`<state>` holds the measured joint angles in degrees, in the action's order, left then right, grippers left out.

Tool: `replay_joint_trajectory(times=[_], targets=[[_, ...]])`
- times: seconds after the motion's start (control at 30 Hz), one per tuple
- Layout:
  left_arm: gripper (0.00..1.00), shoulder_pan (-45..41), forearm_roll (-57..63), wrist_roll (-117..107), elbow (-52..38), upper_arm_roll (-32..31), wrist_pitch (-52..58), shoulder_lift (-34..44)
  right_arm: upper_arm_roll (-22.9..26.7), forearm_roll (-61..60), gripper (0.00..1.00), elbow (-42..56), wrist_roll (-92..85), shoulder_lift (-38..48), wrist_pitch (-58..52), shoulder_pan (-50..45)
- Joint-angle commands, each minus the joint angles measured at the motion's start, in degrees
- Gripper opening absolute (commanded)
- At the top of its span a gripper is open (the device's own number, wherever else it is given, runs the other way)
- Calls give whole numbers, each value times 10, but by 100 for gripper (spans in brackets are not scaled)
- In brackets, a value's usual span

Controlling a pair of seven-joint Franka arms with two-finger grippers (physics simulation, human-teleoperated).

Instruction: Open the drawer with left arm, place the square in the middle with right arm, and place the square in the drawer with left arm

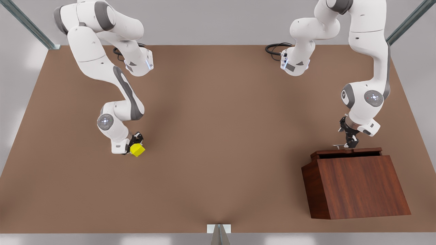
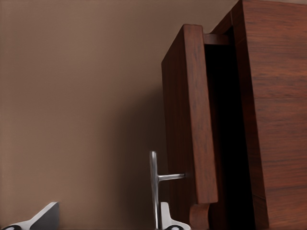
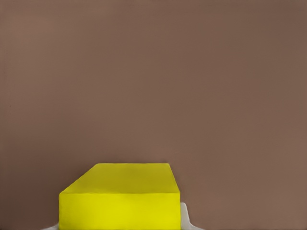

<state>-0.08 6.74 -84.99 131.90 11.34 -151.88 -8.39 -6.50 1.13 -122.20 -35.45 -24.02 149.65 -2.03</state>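
Yellow square [image 1: 137,149] clamped in right claw [image 1: 135,144], left claw [image 1: 349,142] at drawer handle [image 2: 154,188]

Drawer [image 1: 346,152] interior dark, contents indiscernible

Even soft overhead light, faint diffuse arm shadows on the brown surface [image 1: 218,136], no glare, deep black shade inside the drawer [image 2: 189,120] gap
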Motion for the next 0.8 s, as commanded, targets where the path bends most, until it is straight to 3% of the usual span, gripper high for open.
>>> replay_joint_trajectory(times=[0.0,0.1,0.2,0.4,0.47,0.53,0.6,0.77], targets=[[100,0,0,0,0,0,0,0,0,1,62,4,12,3,-6,-3],[100,0,0,0,5,0,16,13,-7,1,62,55,175,13,-40,-94],[100,0,0,0,17,0,15,22,-7,-1,62,174,288,-41,-80,-197],[100,0,0,0,34,3,11,29,11,12,63,608,438,-324,-154,-393],[100,1,0,0,37,3,11,31,11,11,63,673,463,-364,-154,-431],[100,0,0,0,38,3,11,31,28,11,64,722,478,-414,-144,-476],[100,0,0,0,50,4,10,36,32,12,100,722,485,-419,-132,-483],[100,0,0,0,66,7,15,52,53,11,100,698,492,-408,-118,-487]])
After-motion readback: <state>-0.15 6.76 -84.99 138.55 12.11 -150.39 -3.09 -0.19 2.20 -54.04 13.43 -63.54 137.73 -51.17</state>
